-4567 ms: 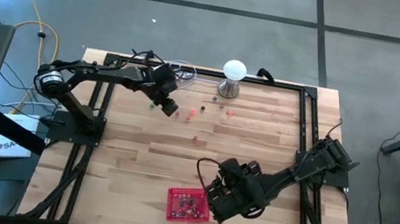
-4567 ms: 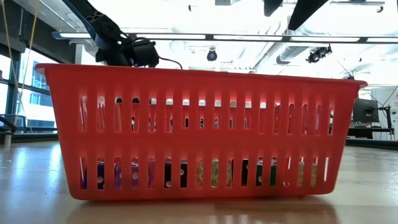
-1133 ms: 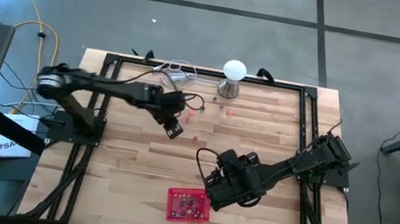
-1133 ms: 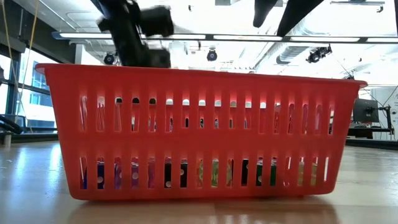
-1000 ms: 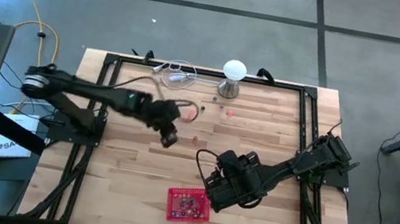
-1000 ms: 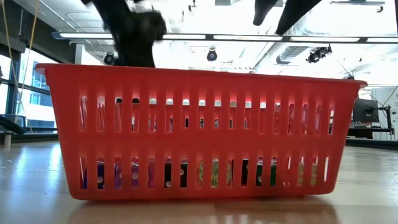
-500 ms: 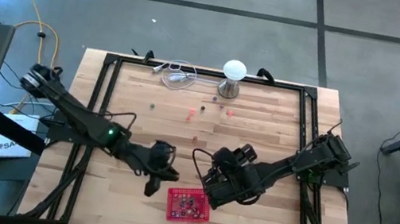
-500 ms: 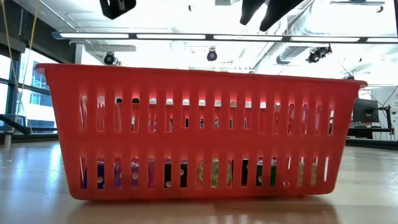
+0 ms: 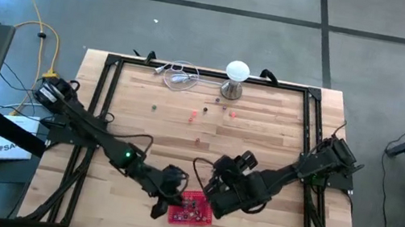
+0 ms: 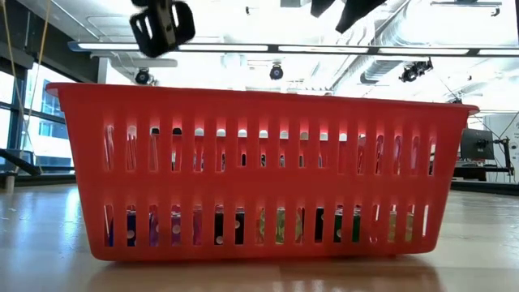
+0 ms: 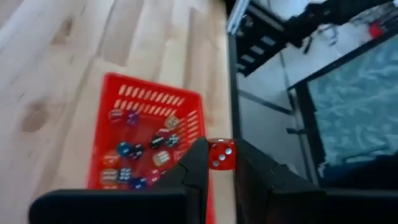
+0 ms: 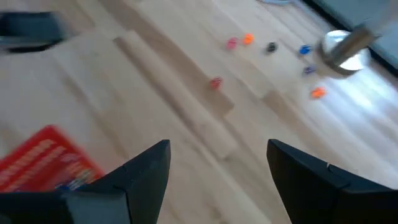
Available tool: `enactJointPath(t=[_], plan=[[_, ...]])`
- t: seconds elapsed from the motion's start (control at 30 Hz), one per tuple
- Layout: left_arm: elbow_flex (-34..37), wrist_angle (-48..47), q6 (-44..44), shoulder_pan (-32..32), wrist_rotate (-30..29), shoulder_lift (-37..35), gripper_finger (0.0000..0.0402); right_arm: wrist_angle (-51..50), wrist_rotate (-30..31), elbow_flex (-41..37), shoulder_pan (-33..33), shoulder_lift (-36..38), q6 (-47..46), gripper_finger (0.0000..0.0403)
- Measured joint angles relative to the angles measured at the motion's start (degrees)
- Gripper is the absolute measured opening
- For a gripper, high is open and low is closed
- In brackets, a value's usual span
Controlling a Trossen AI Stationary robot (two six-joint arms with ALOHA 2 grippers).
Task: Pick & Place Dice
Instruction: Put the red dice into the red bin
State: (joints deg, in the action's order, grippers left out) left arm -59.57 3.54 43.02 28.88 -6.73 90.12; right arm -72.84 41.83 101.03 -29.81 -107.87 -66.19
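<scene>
— Where's the die now?

— The left gripper (image 11: 219, 163) has a red die (image 11: 220, 154) pinched between its fingertips, and it hangs over the basket (image 9: 191, 218) at the near edge of the table (image 9: 265, 131). From the wrist camera the die sits above the basket's edge, not quite over the middle.

— And the others?

— Plenty lie in the basket bottom already (image 11: 140, 149), mixed colours. A few loose ones (image 12: 215, 83) are scattered on the far part of the table near the stand (image 9: 235, 79).

— Is the right arm doing anything?

— Its right gripper (image 12: 217, 165) hovers beside the basket, fingers spread wide, holding nothing.

— How would that die handle, do you think?

— Light and hard, I'd say, with slick faces. The grip is on two opposite flat faces, which looks like the only sensible hold; a corner hold would probably let it squirt out. Dropped from there it may bounce, though the basket walls should keep it in.

— So release comes next?

— I'd guess so, perhaps after nudging further over the basket.
</scene>
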Motion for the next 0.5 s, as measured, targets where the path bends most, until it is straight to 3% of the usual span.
enactJointPath(t=[0.13, 0.27, 0.43, 0.5], plan=[[0.0, 0.0, -0.1, -1.4, 0.4, 0.5, 0.0064, 3.6, -0.3, 0.0, -2.0, 0.0, 0.0, 0.0258], [0.0, -0.5, -0.2, -2.2, 4.6, 1.0, 0.0058, 5.1, -0.3, 0.0, -2.9, 0.0, 0.0, 0.0258], [0.0, -2.6, -11.1, -3.0, 18.7, 1.5, 0.0054, 6.7, -0.4, 0.0, -4.1, 0.0, -0.5, 0.0258], [0.0, -3.1, -17.4, -3.0, 21.2, 1.6, 0.0057, 9.4, -0.6, 0.0, -4.2, 0.0, 0.0, 0.0258]])
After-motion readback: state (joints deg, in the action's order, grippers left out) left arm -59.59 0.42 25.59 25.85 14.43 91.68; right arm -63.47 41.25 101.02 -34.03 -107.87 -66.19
